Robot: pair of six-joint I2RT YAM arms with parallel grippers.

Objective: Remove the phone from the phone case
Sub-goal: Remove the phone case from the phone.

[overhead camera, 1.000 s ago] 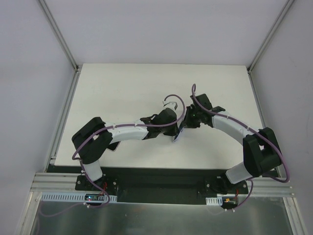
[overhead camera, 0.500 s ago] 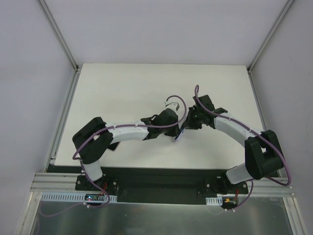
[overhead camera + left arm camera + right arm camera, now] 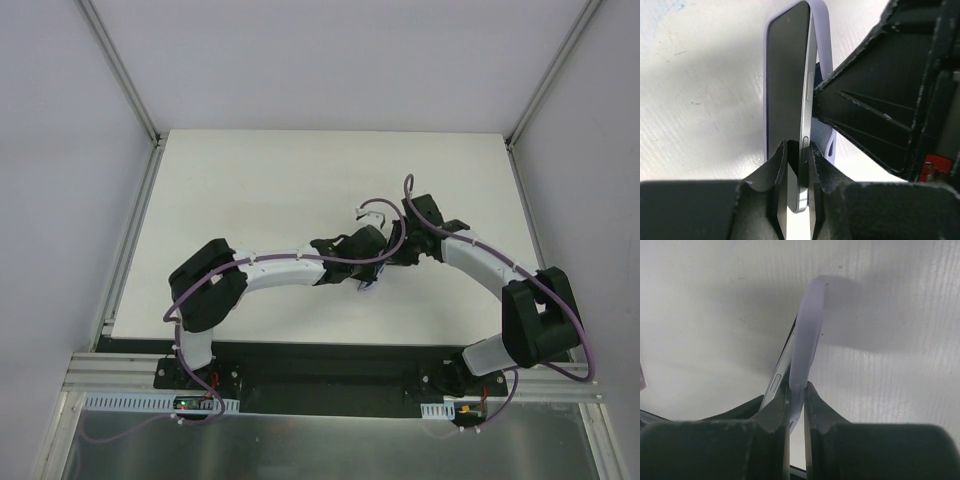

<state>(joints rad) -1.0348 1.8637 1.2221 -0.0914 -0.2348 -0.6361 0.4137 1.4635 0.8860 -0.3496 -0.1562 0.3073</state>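
Edge-on in the left wrist view, the dark phone (image 3: pixel 790 75) has its silver side facing up, and my left gripper (image 3: pixel 799 150) is shut on its near end. The lilac phone case (image 3: pixel 823 45) bows away from the phone's back, attached only at the far end. My right gripper (image 3: pixel 796 390) is shut on the case's (image 3: pixel 807 340) near wall, with the phone's edge (image 3: pixel 779 380) just left of it. From above, both grippers meet at mid-table, left gripper (image 3: pixel 372 262) and right gripper (image 3: pixel 392 255), with a bit of lilac case (image 3: pixel 368 285) showing below them.
The white table (image 3: pixel 250 180) is bounded by grey walls and aluminium posts at the back corners. The arm bases sit on a black rail (image 3: pixel 320 365) at the near edge. Purple cables loop over both wrists.
The left arm has stretched to the right, carrying the phone end and its wrist closer under the right wrist. The right wrist shifted slightly right.
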